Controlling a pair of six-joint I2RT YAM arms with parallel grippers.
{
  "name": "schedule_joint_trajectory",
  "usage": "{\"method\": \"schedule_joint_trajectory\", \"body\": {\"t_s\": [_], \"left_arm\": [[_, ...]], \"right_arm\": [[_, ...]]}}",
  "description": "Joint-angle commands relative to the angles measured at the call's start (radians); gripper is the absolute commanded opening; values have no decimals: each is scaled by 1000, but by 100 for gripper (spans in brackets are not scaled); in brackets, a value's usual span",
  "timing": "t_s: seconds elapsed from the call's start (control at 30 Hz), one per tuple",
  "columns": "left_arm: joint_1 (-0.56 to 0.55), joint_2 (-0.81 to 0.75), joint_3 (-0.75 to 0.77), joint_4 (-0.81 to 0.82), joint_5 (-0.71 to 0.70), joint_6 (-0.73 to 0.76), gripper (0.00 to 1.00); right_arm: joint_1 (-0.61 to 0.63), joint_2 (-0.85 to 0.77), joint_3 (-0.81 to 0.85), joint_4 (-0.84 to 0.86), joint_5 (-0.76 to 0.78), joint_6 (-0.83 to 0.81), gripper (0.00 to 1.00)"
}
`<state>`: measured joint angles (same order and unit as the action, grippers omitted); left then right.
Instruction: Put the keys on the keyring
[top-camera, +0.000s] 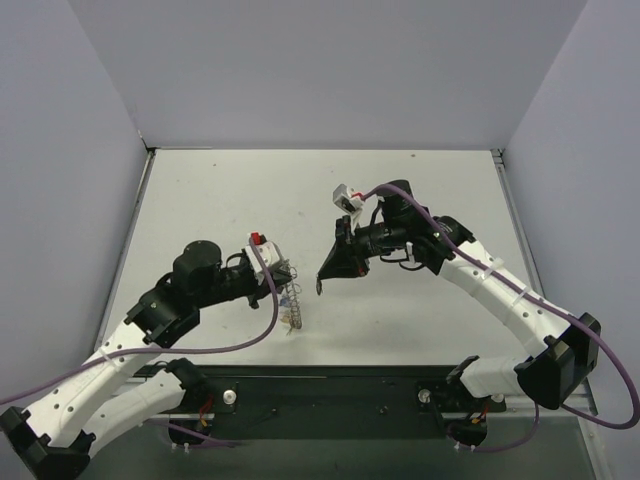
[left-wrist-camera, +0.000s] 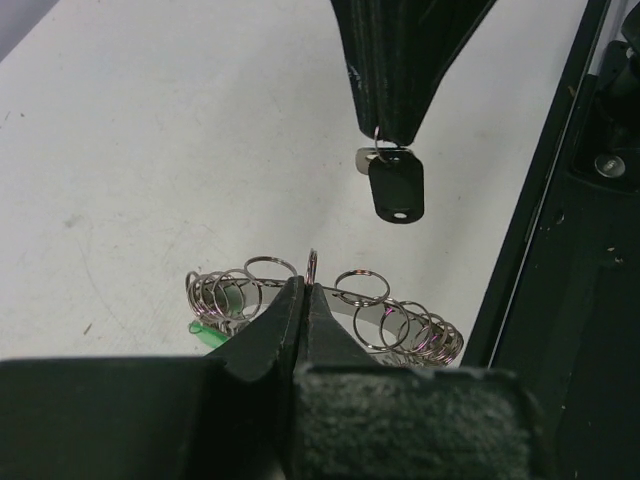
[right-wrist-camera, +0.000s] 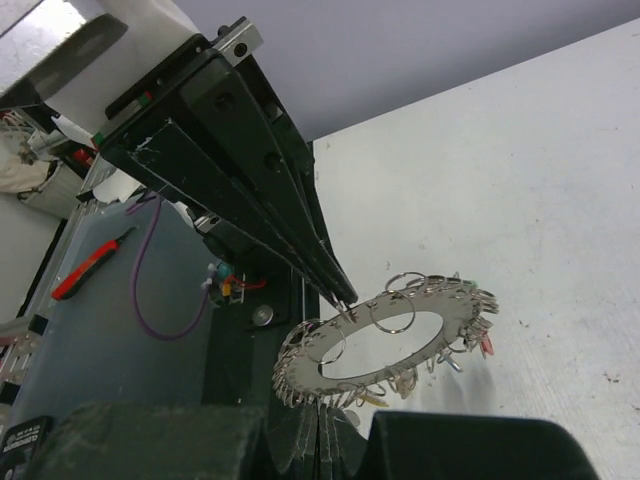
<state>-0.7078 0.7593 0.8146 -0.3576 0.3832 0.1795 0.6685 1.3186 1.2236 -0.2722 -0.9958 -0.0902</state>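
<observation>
Left of centre in the top view, the left gripper (left-wrist-camera: 305, 290) is pinched shut on the rim of the keyring (left-wrist-camera: 400, 325). By the look of the task, it should hold the hoop steady, with a free stretch of rim turned toward the other arm. The keyring is a flat silvery hoop crowded with small split rings, and a green key head (left-wrist-camera: 205, 335) peeps out at its left end. To its right, the closed right gripper (left-wrist-camera: 385, 130) dangles a black key (left-wrist-camera: 396, 187) by its little ring, near the hoop but apart. A slow, square approach would suit.
</observation>
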Motion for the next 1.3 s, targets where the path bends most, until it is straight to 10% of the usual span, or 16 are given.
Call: {"method": "schedule_joint_trajectory", "body": {"t_s": [0.0, 0.4, 1.27], "left_arm": [[-9, 46, 124, -3, -108, -31, 0], [-10, 152, 195, -30, -128, -126, 0], [-7, 170, 181, -27, -132, -137, 0]], "right_arm": [[2, -7, 39, 10, -8, -34, 0], [59, -15, 11, 73, 295, -20, 0], [134, 73, 83, 149, 339, 30, 0]]}}
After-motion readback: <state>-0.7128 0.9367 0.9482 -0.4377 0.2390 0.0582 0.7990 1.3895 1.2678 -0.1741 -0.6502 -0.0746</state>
